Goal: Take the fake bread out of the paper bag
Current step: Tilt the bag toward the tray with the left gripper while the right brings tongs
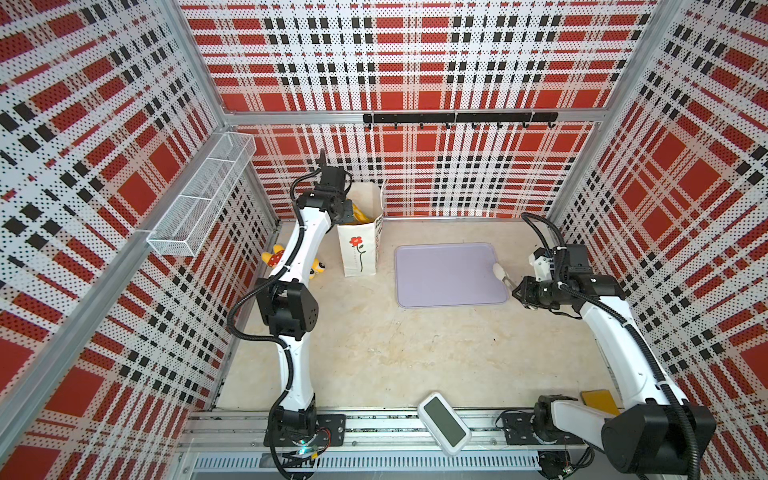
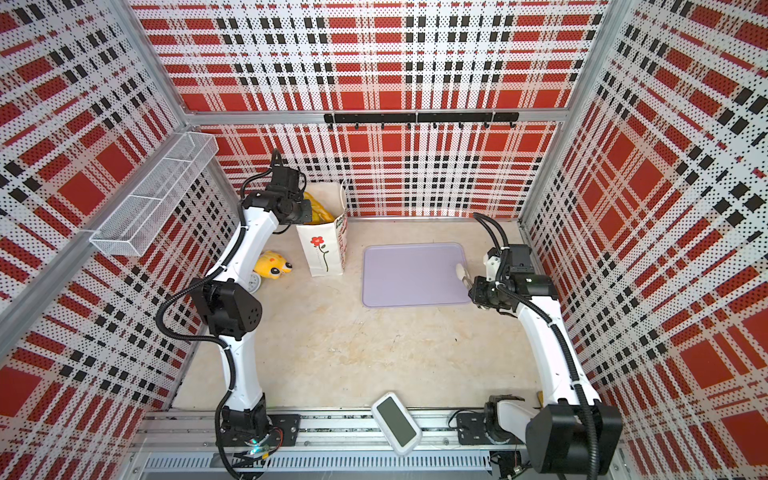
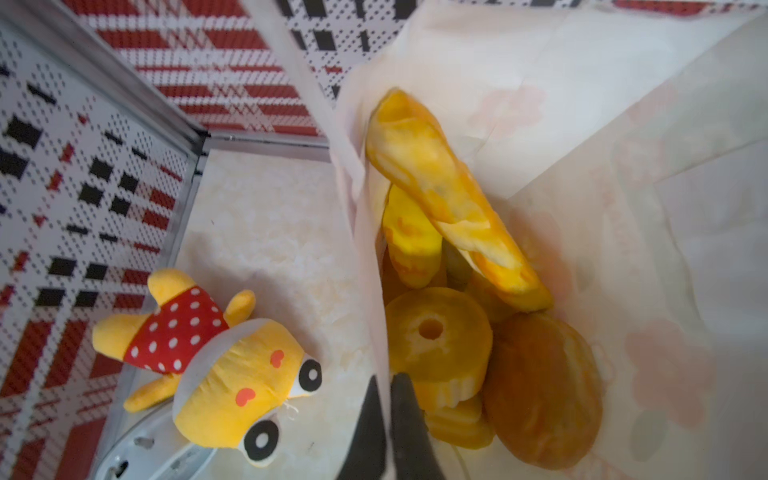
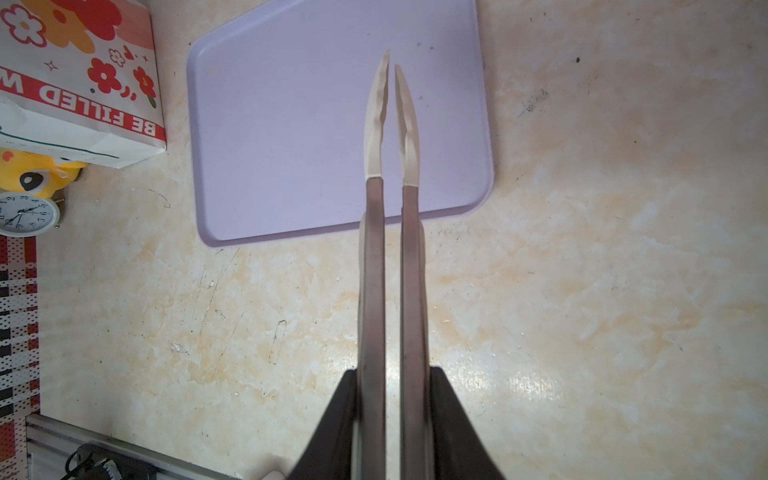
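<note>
Left arm at frame left and right arm at frame right: glossy white tapered links, boxy black joint housings, ribbed black cable conduits.

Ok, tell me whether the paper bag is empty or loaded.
Loaded: the paper bag stands upright, and the left wrist view shows fake bread piled inside it; the lilac tray holds none.

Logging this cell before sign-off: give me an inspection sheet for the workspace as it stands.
Surface: beige marbled tabletop, scuffed.
Job's things: paper bag upright; fake bread inside, none out; purple tray bare.
Clutter: plush toy, clock, white device at front edge.
Hands: left hand pinches the bag's rim; right hand holds tongs, tips over the tray.
Cables: black conduits along both arms.
Surroundings: plaid walls, mesh basket, hook rail.
</note>
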